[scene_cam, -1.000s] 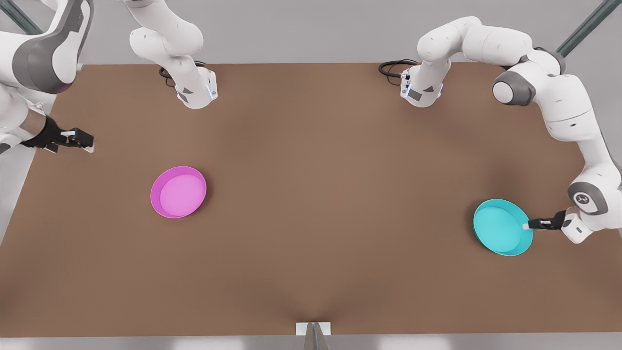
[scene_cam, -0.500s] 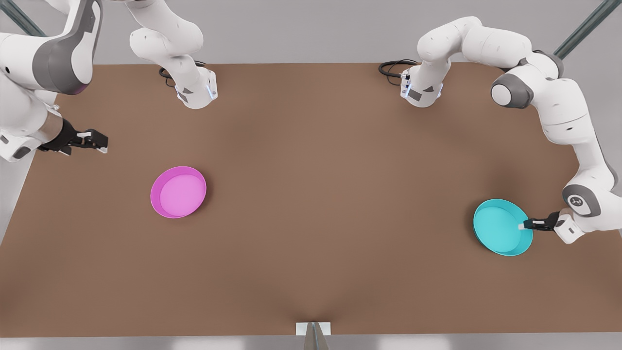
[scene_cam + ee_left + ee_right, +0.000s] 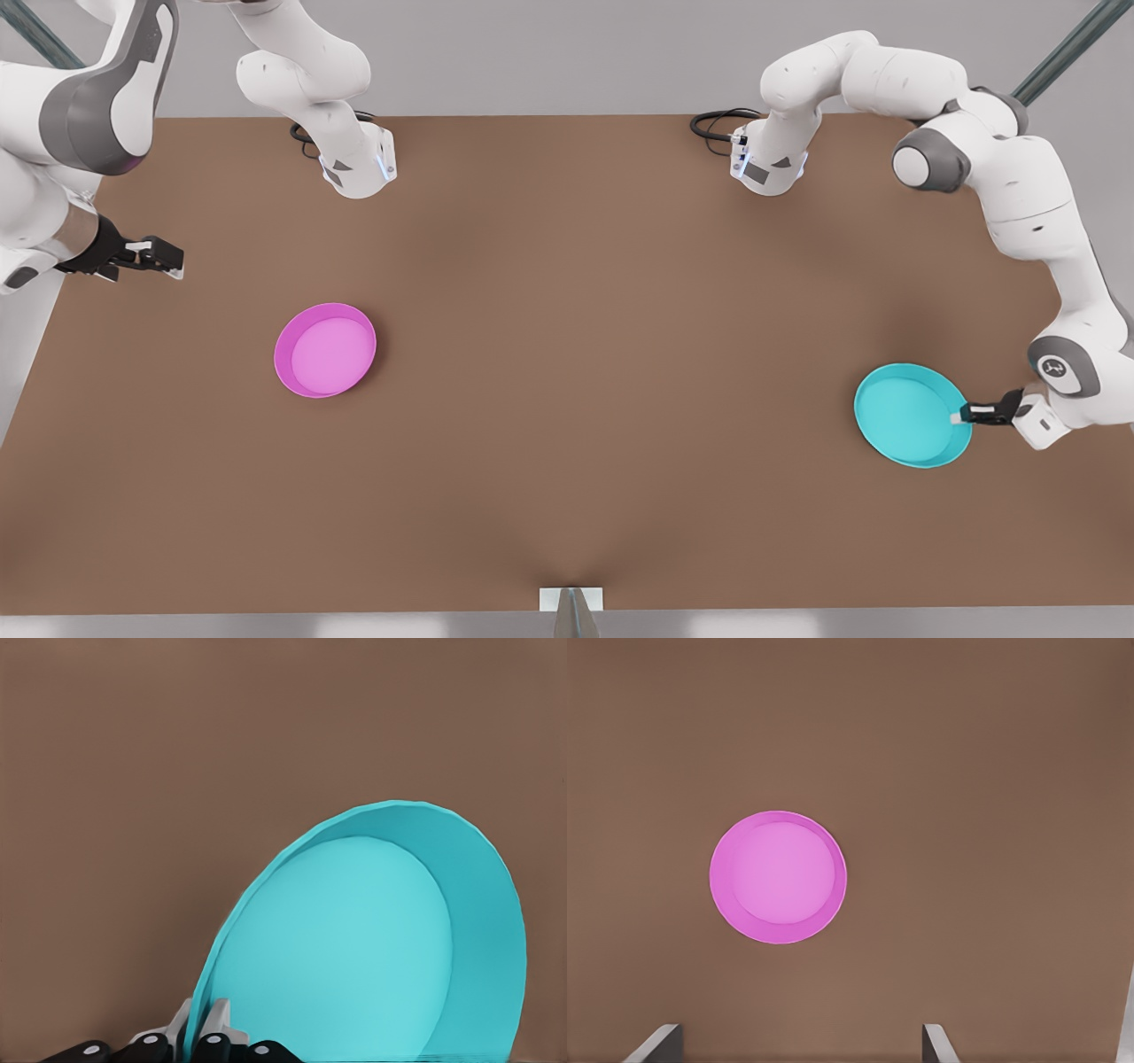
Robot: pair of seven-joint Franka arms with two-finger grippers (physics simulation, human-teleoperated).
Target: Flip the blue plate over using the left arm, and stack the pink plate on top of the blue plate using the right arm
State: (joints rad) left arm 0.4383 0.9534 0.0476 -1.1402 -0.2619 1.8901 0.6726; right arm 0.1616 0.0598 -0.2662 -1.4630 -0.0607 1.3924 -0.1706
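So the whole flip hinges on where the left gripper (image 3: 964, 415) has hold of the blue plate (image 3: 911, 415): it's pinching the rim on the side toward the front view's right edge, fingers pointing across toward the plate's centre, so the rest of the dish hangs out away from the fingers toward the front view's left. In the left wrist view the fingertips (image 3: 205, 1026) are closed narrow on either side of the thin rim wall, and the blue plate (image 3: 372, 939) looks tipped up off the table (image 3: 567, 354), open side facing the camera (I'd guess the flip has to roll around that pinched edge, but that's my read). It's a plain round cyan dish with a low rim, nothing in it, sitting near the front view's right end of the table. The pink plate (image 3: 325, 349) lies flat and open side up well over on the front view's left half, well apart from the blue one. The right gripper (image 3: 158, 258) hovers near the table's left edge in the front view, above and off to the side of the pink plate (image 3: 778, 877), spread wide with nothing between the fingers. That arm is obviously the nearer one to pink and looks to be waiting.
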